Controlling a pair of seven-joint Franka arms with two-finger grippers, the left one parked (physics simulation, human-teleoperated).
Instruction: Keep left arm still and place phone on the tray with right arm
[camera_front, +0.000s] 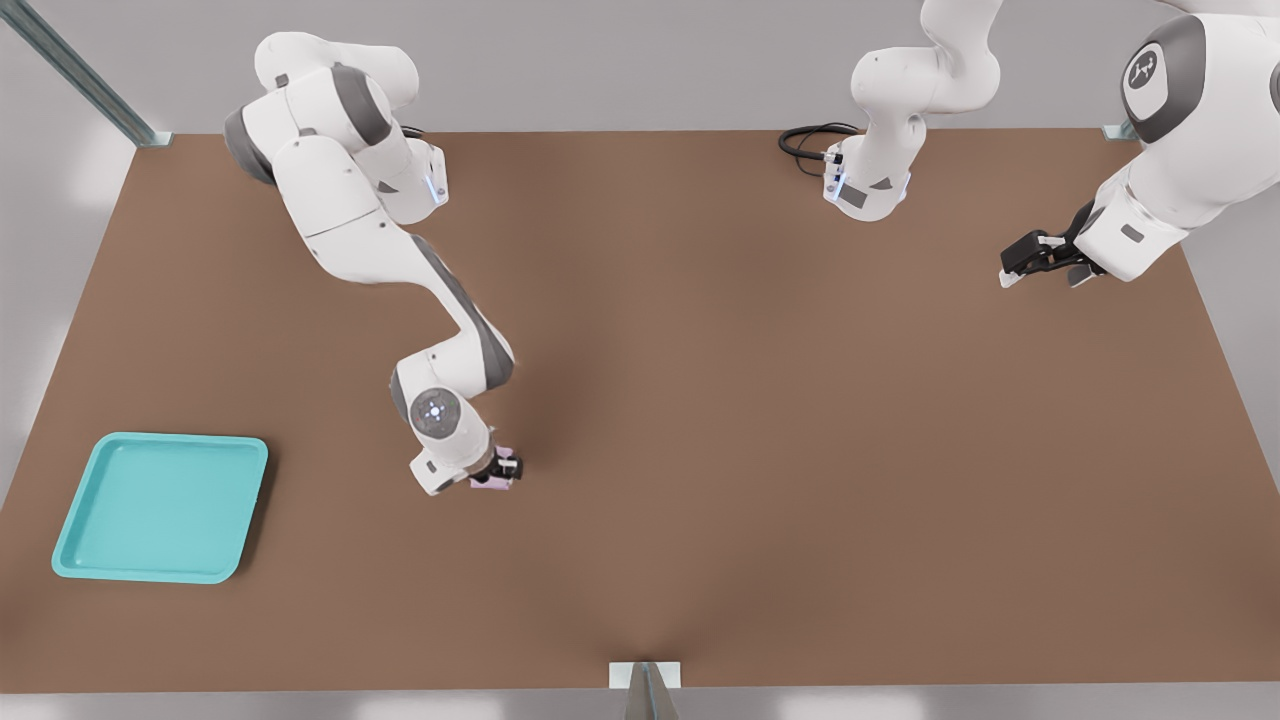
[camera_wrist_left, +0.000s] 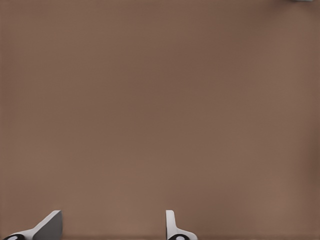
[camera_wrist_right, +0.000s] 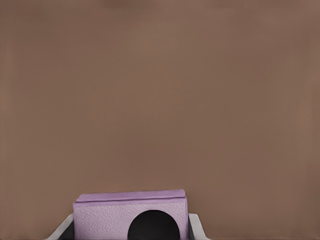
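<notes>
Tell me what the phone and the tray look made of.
Phone, between the jaws of the gripper: pale pink-lilac shell with a fine pebbled grain, leather-like or textured plastic, matte. Tray: turquoise, smooth with a soft sheen and rounded moulded rim, likely plastic.

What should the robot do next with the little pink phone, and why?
Probably carry it to the tray. The gripper is above the table with the phone lifted between its fingers, and the turquoise tray sits apart, toward the front view's left.
</notes>
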